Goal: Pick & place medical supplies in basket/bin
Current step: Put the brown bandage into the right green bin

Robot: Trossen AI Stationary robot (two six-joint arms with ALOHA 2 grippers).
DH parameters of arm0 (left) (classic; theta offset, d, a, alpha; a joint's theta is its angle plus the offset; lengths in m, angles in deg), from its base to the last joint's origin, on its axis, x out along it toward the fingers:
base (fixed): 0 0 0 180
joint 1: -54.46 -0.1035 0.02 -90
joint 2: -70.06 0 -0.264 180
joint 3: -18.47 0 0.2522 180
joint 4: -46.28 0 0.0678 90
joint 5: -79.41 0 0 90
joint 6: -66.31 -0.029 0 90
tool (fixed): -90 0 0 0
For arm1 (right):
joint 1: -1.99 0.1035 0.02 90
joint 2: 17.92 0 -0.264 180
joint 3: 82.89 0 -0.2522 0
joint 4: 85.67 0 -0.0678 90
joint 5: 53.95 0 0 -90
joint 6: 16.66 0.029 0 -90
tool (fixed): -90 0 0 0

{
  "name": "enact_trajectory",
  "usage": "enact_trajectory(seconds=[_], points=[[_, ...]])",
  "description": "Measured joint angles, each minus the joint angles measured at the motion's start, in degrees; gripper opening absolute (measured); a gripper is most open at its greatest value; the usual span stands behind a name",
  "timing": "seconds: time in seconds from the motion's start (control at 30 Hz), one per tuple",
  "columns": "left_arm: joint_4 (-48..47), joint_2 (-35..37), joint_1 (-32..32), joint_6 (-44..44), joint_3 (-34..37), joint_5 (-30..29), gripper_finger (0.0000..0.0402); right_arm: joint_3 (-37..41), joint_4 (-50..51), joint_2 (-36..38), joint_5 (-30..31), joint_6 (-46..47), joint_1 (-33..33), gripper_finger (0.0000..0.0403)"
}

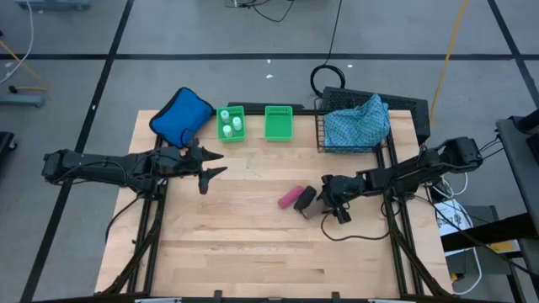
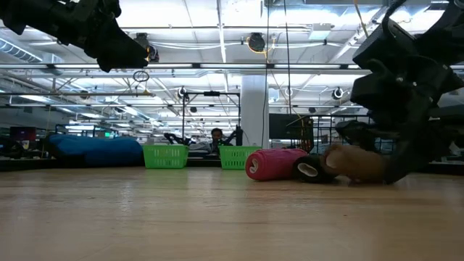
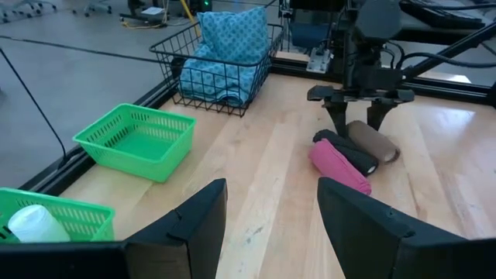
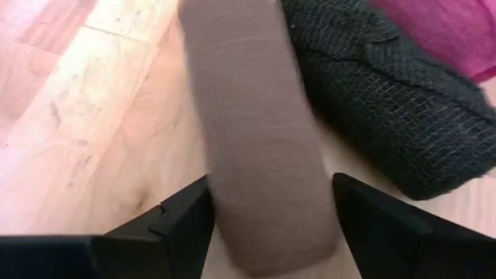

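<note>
Three rolls lie side by side at the table's middle right: pink [image 1: 290, 198], black [image 1: 306, 199] and brown [image 3: 372, 141]. My right gripper [image 4: 271, 194] slants down over the brown roll [image 4: 256, 116], open, one finger on each long side. My left gripper [image 3: 271, 194] hangs open above the table's left part, holding nothing. The black wire basket [image 1: 322, 135] at the far right holds the blue-green patterned cloth [image 1: 358, 124]. White bottles stand in a small green bin [image 1: 221, 135]. My right gripper has its fingers [image 4: 186, 213] along the two long sides of the brown roll [image 4: 232, 178], coming slanting down from the table's right. Whether they touch it, I cannot tell. The roll lies on the table against the black roll [image 4: 387, 101].
A second green bin [image 1: 278, 122] stands empty between the bottle bin and the basket. A solid blue padded pouch [image 1: 181, 116] lies at the far left corner. Bare wood stretches across the near half of the table.
</note>
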Motion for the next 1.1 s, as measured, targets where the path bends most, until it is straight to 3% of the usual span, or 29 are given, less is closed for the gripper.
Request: enact_trajectory(seconds=[0.5, 0.93, 1.1], points=[[0.00, 0.00, 0.00, 1.19, 0.00, -0.01, 0.0209, 0.16, -4.08, 0.04, -0.64, 1.04, -0.18, 0.0135], [2.70, -0.02, 0.00, 5.66, 0.00, -0.04, 0.0209, 0.16, -2.30, 8.25, -0.29, 2.67, -0.23, 0.0123], [9.60, -0.02, 0.00, 5.58, -0.01, -0.03, 0.0209, 0.12, -5.40, 12.57, 7.21, 2.60, -0.25, 0.0123]])
